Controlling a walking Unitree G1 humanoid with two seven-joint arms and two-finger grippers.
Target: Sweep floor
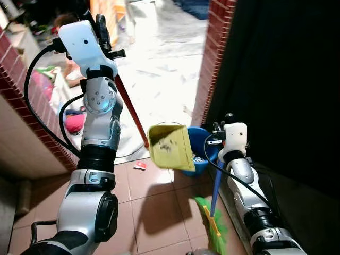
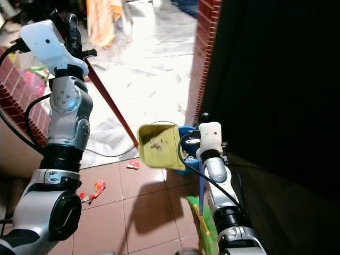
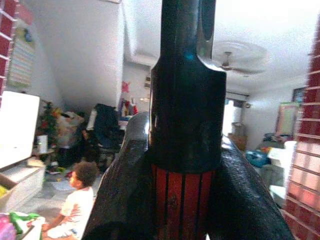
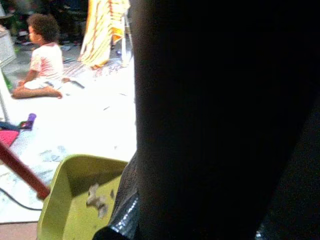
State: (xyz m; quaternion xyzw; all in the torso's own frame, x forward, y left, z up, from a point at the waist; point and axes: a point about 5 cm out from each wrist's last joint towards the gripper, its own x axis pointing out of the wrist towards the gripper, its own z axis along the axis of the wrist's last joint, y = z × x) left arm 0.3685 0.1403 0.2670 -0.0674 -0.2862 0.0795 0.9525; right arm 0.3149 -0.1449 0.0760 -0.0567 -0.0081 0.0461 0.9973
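My left gripper [image 1: 104, 33] is raised high and shut on the top of a long red handle [image 1: 130, 109]. In the left wrist view its fingers [image 3: 125, 190] clamp that handle [image 3: 182, 200]. The handle runs down to a yellow dustpan [image 1: 170, 146], which hangs tilted above a blue bin [image 1: 201, 159] and has grey debris in it [image 4: 97, 200]. My right gripper [image 1: 222, 129] is low on the right, shut on a blue broom handle [image 1: 215, 186]. Its green bristles [image 1: 213, 226] rest on the tiles. Red paper scraps [image 2: 91, 192] lie on the floor.
A red brick pillar [image 1: 212, 58] stands just behind the bin, with a dark wall [image 1: 287, 79] to its right. A tall brick door jamb stands on the left. A child [image 4: 42, 60] sits on the pale floor farther back, among toys and clutter.
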